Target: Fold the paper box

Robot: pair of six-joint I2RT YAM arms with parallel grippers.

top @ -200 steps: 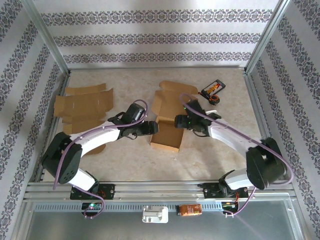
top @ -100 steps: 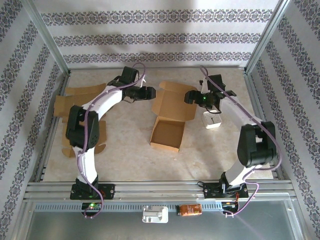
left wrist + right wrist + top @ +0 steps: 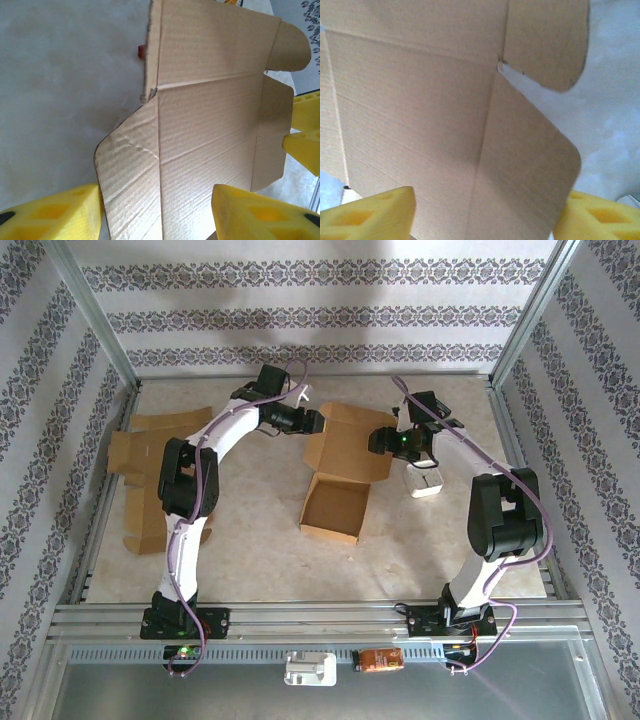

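Step in hand: closing the lid of the paper box (image 3: 333, 508). We find the left gripper (image 3: 314, 423) and the right gripper (image 3: 379, 440) both spread, pinching nothing. The open lid (image 3: 350, 445) lies between them, with a side tab (image 3: 130, 165) directly ahead of each. The box body sits nearer to us than both. Next, we judge, each tab must be folded inward.

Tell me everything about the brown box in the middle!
The brown cardboard box is half-folded: its square tray stands open and empty on the table, and its creased lid with rounded side flaps opens toward the far wall. The left gripper and right gripper, both open, straddle the lid's two side flaps.
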